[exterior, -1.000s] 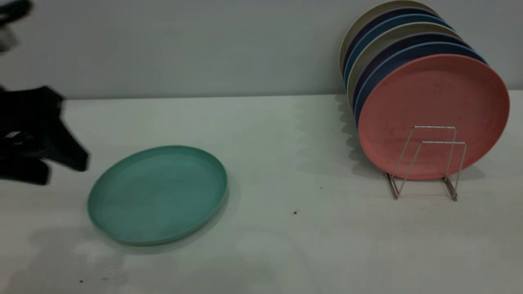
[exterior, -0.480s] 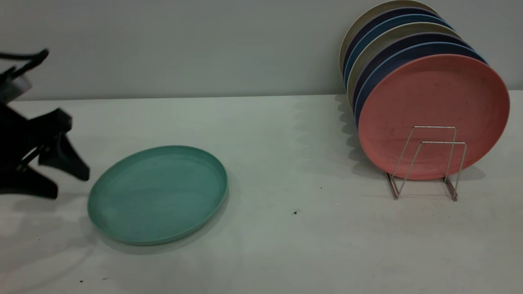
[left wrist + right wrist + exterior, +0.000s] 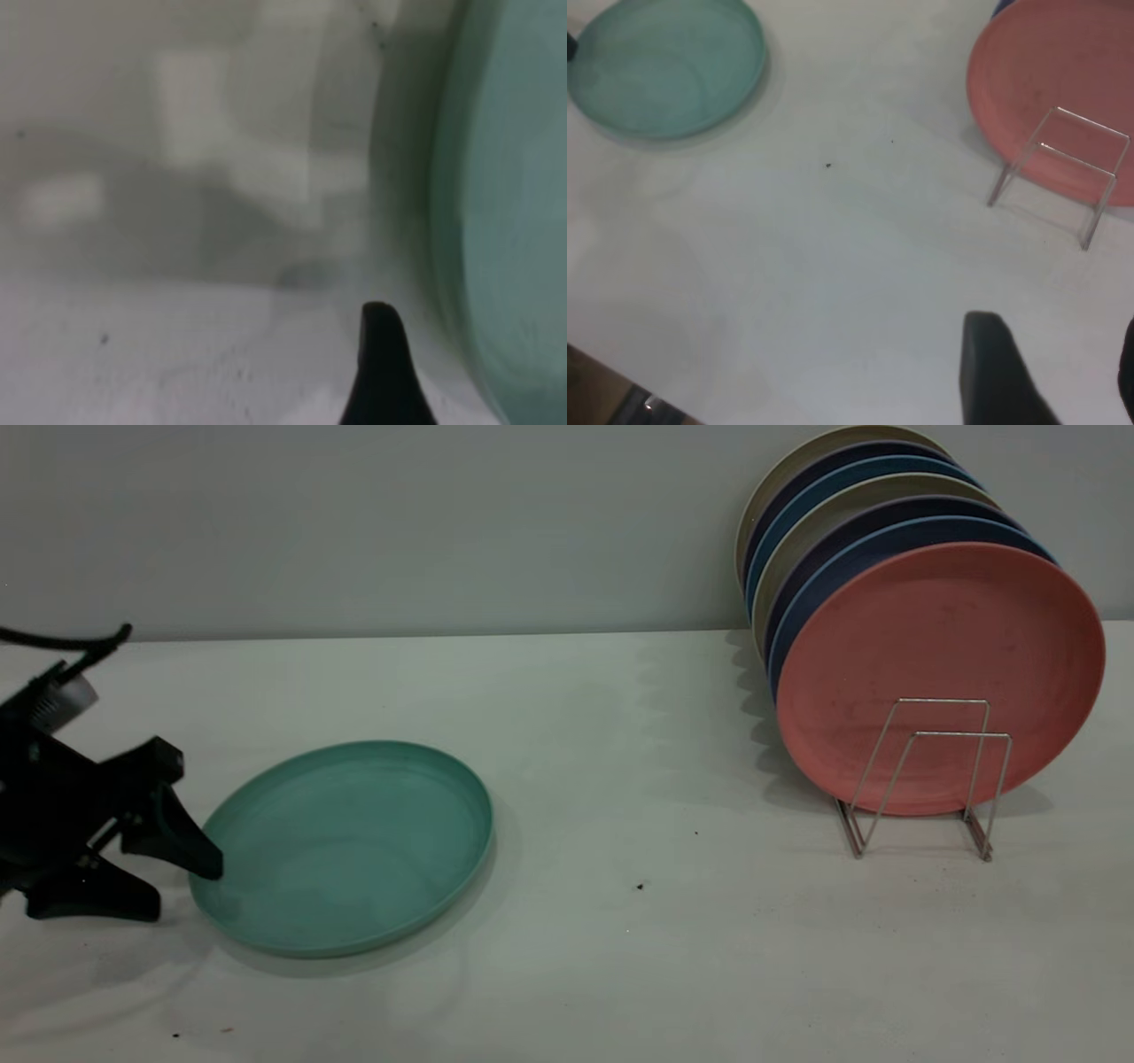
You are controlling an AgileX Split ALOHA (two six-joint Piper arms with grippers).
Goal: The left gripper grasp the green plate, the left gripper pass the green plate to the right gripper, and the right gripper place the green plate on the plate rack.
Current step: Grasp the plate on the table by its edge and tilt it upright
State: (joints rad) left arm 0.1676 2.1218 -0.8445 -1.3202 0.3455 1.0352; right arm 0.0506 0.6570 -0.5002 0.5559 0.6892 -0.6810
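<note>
The green plate (image 3: 344, 848) lies flat on the white bench (image 3: 620, 957), on its left half, rim up. The left pincer (image 3: 177, 886) sits low at the plate's left edge with its fingers spread apart: the upper finger (image 3: 177, 837) reaches the plate's left rim, and the lower finger (image 3: 89, 899) rests on or just above the bench beside that rim. Nothing is gripped. Whether the upper fingertip touches the rim cannot be told. In the left wrist view, one dark fingertip (image 3: 381, 372) shows just beside the plate's rim (image 3: 505, 221).

The plate rack (image 3: 926, 779) stands on the right half of the bench, well apart from the green plate. A salmon-pink plate (image 3: 939, 646) stands upright at the front of the rack, behind the two front wire loops. Behind it stands a row of dark blue and beige plates (image 3: 850, 514), all on edge.

The right pincer (image 3: 1063, 372) is outside the exterior view. In the right wrist view its dark fingers stand apart above bare bench, holding nothing, near the rack (image 3: 1063, 168).

No brand, label or writing can be read on any item.
</note>
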